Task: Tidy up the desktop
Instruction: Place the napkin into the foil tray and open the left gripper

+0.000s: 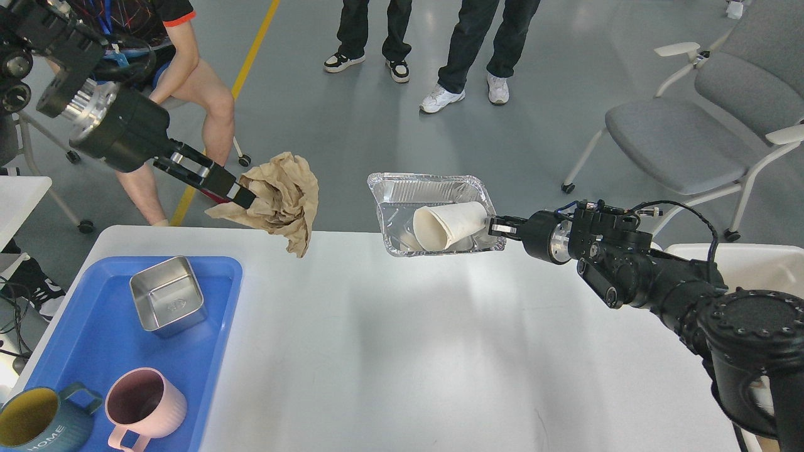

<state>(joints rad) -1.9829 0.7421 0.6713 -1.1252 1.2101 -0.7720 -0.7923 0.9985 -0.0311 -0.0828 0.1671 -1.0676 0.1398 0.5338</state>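
The desktop (408, 351) is a wide white tabletop filling the lower view. My left gripper (242, 193) is shut on a crumpled brown paper bag (282, 201) and holds it in the air above the table's far edge. My right gripper (499, 227) is shut on the right rim of a foil tray (402, 188), lifted and tilted toward me at the far edge. A white paper cup (449, 225) lies on its side inside the foil tray.
A blue plastic tray (88, 339) at the front left holds a steel square container (168, 294), a pink mug (143, 403) and a teal mug (38, 419). People stand beyond the table. A grey chair (684, 138) is far right; a white bin (754, 267) sits right.
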